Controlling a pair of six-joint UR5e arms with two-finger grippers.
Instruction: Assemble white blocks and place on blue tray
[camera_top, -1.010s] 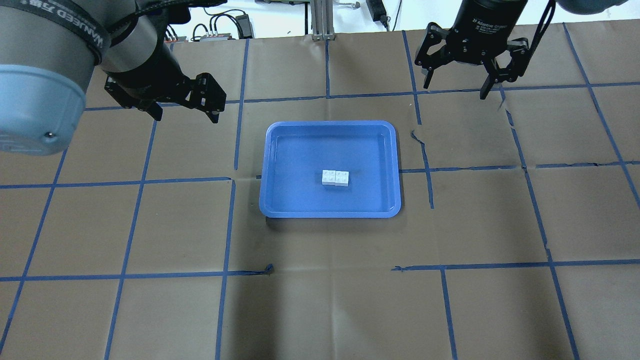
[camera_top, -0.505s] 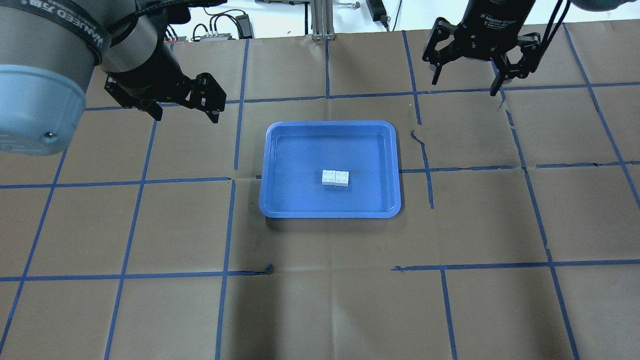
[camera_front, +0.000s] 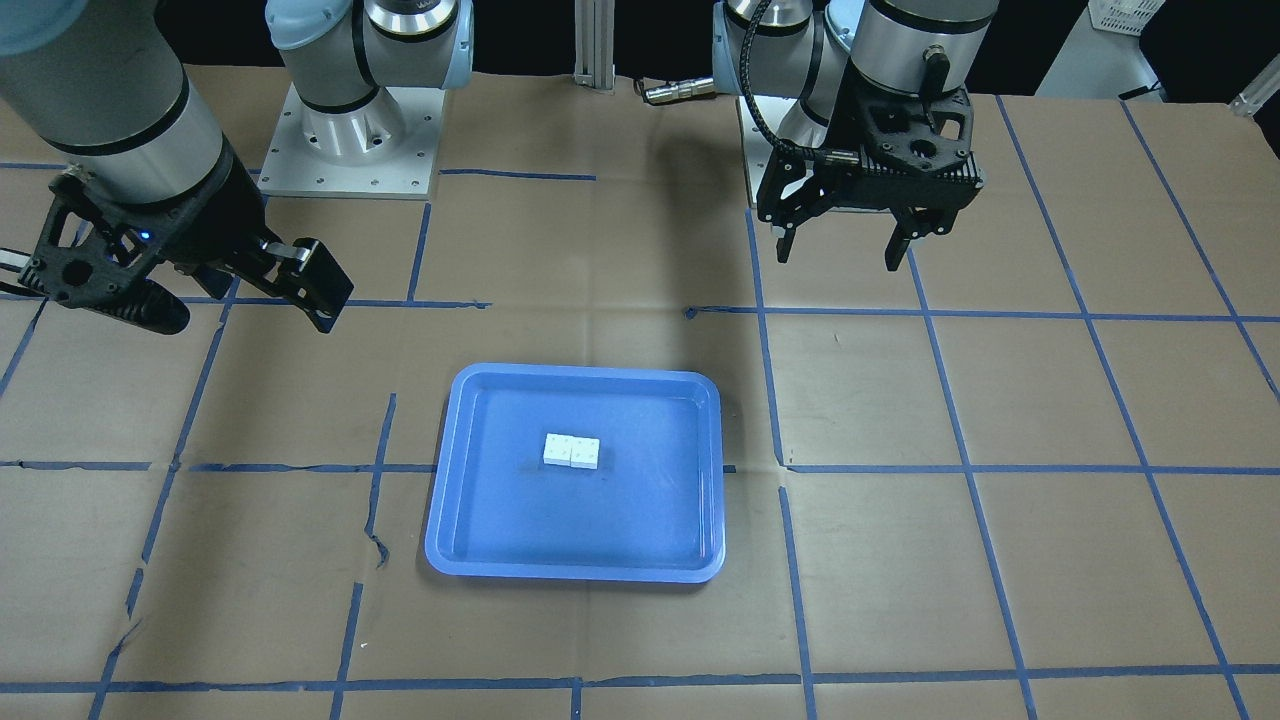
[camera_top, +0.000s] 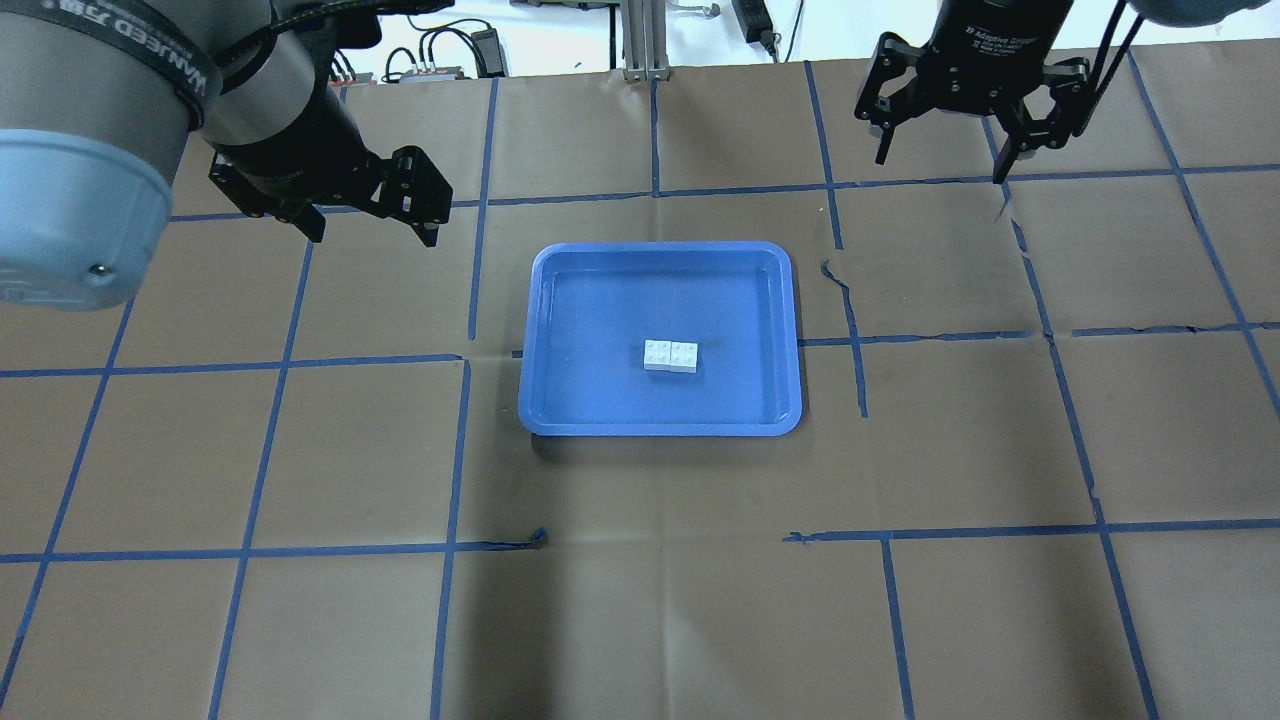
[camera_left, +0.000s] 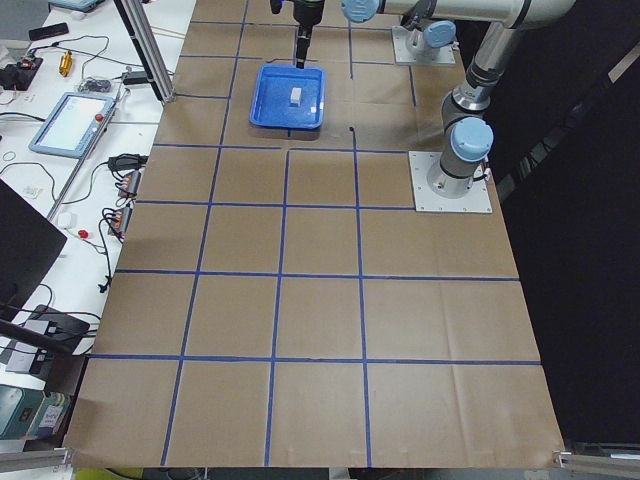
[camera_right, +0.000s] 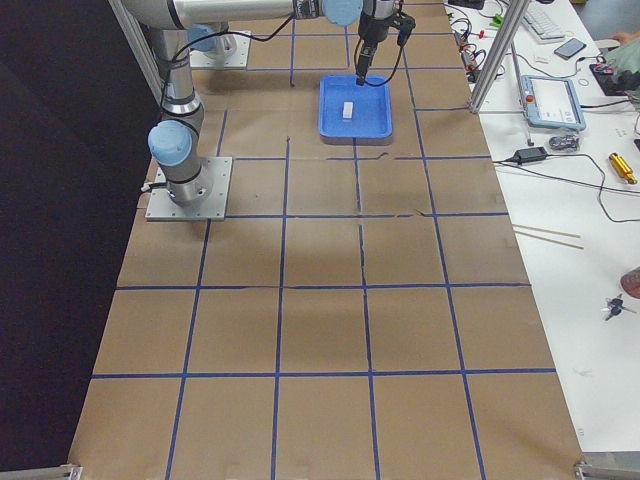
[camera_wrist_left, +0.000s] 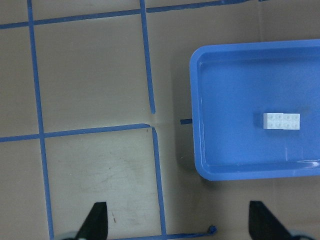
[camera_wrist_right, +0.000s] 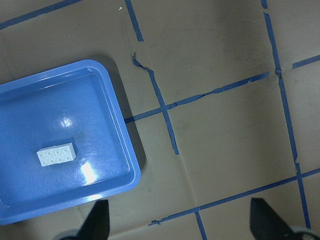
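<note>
Both pincers gape wide and empty: left gripper (camera_top: 372, 230) at ten o'clock of the blue tray (camera_top: 600, 300), right gripper (camera_top: 940, 165) at two o'clock.
The white blocks (camera_top: 671, 356), flush side by side, lie near the tray's middle. The job looks finished; any retreat should go high and away, leaving the pair undisturbed.

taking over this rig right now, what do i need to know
Left gripper: open, empty, hovering off the far left corner of the blue tray.
Right gripper: open, empty, raised beyond the tray's far right corner.
White blocks: touching side by side near the tray's middle.
Done: blocks are on the tray.
Left: probably only parking the arms.
</note>
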